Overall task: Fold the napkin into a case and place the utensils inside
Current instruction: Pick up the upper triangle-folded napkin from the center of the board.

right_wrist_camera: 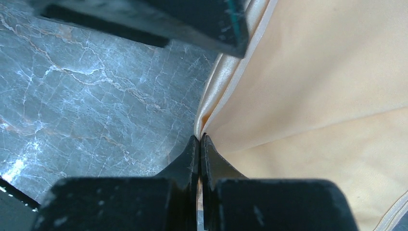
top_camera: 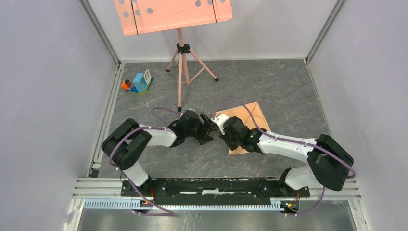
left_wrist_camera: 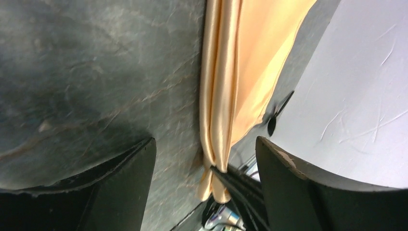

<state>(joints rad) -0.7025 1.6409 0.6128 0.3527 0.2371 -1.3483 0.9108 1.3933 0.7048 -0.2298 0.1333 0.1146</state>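
The napkin lies on the table's middle right, partly under my right arm. It is a peach-orange satin cloth, with its left edge gathered into folds. My right gripper is shut on that folded left edge, its jaws closed tight on the cloth. My left gripper is open. In the left wrist view, its jaws straddle the pinched fold of the napkin without touching it. The right gripper's black fingertips show there, holding the cloth. No case is in view, but a black spoon-like utensil shows beyond the napkin.
A music stand with a salmon-pink perforated tray stands on a tripod at the back. A small toy block house sits at the back left. Grey walls close in both sides.
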